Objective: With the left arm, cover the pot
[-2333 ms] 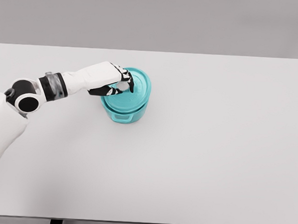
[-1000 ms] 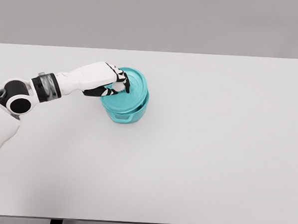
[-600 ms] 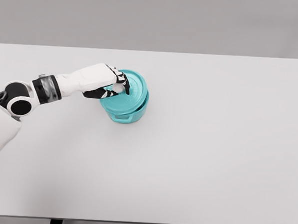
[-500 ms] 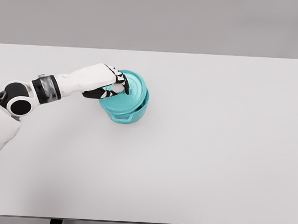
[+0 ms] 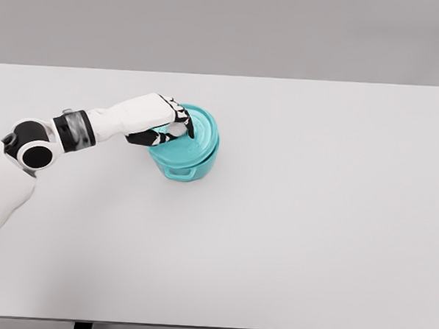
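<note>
A teal pot (image 5: 184, 163) stands on the white table (image 5: 313, 213), left of the middle. Its teal lid (image 5: 199, 131) lies on top of it, tilted a little toward the left. My left hand (image 5: 171, 126) reaches in from the left and its black-tipped fingers (image 5: 185, 120) are curled around the lid's white knob, which the hand mostly hides. The right arm does not show.
The table's far edge (image 5: 224, 76) runs below a grey wall. Its near edge (image 5: 211, 327) runs along the bottom of the picture.
The hand and lid drifted left and down onto the pot, then shifted slightly right. The lid now sits lower on the pot than 2.3 s ago.
</note>
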Motion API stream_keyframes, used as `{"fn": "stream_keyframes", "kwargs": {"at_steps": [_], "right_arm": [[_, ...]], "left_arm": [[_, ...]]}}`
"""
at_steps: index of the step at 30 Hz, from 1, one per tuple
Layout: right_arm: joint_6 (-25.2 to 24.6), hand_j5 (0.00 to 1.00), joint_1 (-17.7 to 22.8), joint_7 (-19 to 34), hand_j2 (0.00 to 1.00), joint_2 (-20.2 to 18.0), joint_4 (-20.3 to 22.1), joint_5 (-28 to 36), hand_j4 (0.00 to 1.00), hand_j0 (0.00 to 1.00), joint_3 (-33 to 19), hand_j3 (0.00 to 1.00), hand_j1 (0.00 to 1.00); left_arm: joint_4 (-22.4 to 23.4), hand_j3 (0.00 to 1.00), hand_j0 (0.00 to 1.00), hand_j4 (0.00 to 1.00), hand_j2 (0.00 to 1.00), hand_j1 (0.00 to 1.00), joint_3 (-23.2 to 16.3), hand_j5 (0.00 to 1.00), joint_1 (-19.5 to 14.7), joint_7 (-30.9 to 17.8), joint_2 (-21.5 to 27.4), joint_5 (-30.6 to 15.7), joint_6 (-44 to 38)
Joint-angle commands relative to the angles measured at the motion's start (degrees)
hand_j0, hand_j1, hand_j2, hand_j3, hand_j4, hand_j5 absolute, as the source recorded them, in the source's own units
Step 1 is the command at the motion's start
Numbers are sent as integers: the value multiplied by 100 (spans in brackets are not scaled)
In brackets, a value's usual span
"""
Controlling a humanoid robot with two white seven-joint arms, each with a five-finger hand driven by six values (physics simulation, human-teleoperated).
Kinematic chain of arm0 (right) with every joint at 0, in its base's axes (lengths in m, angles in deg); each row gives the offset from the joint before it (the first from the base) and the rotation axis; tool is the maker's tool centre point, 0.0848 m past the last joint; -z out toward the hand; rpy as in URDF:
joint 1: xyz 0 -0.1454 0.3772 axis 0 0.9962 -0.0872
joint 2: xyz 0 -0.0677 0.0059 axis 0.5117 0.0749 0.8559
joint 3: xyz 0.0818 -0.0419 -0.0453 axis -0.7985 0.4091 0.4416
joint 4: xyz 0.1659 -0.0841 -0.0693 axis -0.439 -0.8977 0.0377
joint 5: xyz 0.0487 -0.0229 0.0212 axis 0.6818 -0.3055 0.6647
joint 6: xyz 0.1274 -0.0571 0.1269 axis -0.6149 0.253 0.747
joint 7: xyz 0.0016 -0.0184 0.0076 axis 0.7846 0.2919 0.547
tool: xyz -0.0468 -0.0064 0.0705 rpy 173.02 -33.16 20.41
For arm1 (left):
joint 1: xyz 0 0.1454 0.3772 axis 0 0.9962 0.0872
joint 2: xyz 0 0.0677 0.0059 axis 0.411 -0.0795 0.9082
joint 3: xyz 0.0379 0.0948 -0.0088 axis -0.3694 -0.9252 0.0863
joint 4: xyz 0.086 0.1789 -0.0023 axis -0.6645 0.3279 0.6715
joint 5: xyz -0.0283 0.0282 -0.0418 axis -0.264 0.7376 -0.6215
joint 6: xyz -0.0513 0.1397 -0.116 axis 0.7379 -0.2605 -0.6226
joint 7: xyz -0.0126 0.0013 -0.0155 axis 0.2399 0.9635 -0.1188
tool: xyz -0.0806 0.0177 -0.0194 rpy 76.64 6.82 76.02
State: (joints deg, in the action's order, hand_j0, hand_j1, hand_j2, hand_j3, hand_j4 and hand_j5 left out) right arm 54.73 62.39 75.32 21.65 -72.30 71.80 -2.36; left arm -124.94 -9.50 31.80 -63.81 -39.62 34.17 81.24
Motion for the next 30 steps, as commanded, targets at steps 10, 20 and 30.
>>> {"fn": "stream_keyframes", "kwargs": {"at_steps": [10,20,30], "right_arm": [[0,100,0,1,100,1,-2,-3,100,100,1,100,100],[0,100,0,1,100,1,-2,-3,100,100,1,100,100],[0,100,0,1,100,1,-2,-3,100,100,1,100,100]], "left_arm": [[149,53,53,53,53,53,0,53,-9,-37,-81,-12,-9],[185,58,58,58,58,58,-9,58,-53,-37,-116,-4,-9],[185,61,61,61,61,61,-9,61,-53,-37,-125,-4,-9]]}}
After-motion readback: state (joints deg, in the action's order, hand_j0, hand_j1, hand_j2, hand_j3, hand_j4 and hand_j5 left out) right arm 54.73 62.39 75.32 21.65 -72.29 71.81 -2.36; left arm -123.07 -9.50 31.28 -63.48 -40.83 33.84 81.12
